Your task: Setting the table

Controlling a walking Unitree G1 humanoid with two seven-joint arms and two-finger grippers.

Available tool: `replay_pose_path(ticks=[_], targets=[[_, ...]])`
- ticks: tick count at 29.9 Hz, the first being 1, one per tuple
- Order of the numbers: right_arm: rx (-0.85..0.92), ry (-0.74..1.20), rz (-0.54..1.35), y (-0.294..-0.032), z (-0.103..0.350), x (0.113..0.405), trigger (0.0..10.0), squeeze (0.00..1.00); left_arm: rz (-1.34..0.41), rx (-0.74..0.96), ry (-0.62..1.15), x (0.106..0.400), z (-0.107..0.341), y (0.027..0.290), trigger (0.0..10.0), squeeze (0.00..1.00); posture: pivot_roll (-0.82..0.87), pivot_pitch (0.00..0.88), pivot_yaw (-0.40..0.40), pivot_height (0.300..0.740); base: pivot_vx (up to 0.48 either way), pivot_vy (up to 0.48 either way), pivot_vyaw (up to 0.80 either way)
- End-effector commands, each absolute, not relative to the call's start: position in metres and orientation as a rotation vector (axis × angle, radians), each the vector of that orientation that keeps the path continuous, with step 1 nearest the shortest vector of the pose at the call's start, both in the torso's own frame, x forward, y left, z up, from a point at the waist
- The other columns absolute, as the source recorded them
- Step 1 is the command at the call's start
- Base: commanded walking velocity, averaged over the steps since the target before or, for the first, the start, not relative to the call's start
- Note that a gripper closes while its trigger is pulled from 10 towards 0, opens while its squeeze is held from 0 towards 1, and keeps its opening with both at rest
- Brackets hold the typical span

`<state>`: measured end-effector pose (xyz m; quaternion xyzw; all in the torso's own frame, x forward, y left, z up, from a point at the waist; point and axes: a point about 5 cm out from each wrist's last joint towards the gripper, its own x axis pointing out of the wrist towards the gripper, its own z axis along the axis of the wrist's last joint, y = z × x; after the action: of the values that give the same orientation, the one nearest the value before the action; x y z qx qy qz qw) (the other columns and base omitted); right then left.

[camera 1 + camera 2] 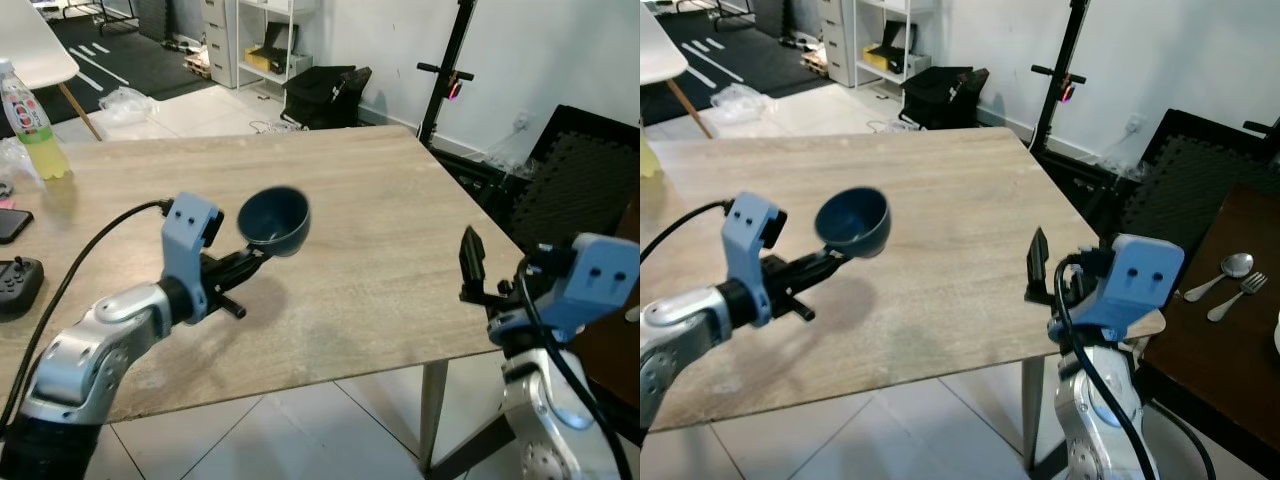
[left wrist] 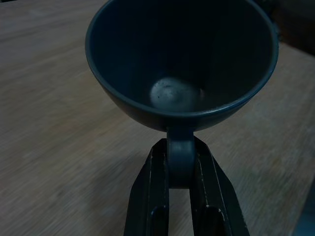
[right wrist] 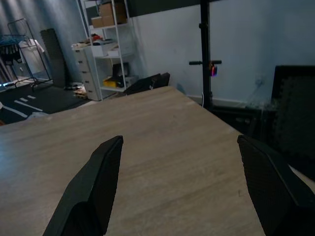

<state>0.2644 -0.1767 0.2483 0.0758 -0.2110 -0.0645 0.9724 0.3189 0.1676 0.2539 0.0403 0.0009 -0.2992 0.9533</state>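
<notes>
Dark blue cup hangs above the wooden table, its handle pinched in the left gripper, while the right gripper gapes wide at the table's edge.

Bright, sharp head views; wrist views dim.

Bottle top cropped, phone cut off
</notes>
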Motion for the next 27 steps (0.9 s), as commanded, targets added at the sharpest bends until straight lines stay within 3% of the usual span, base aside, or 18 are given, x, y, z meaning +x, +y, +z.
replay_pose_path(ticks=[1,10,27], targets=[[0.149,-0.429,-0.137,-0.176,0.247,0.263,10.0,0.00,-0.580,0.088,0.000,0.319,0.254,0.168,10.0,0.00,-0.01,0.056,0.055,0.740,0.000,0.000,0.00],[0.142,-0.424,-0.098,-0.169,0.249,0.273,10.0,0.00,-0.451,0.044,-0.034,0.332,0.251,0.154,10.0,0.00,-0.02,0.045,0.047,0.740,0.000,0.000,0.00],[0.129,-0.416,-0.091,-0.170,0.247,0.276,10.0,0.00,-0.385,0.060,-0.028,0.336,0.244,0.151,10.0,0.00,-0.01,0.037,0.035,0.740,0.000,0.000,0.00]])
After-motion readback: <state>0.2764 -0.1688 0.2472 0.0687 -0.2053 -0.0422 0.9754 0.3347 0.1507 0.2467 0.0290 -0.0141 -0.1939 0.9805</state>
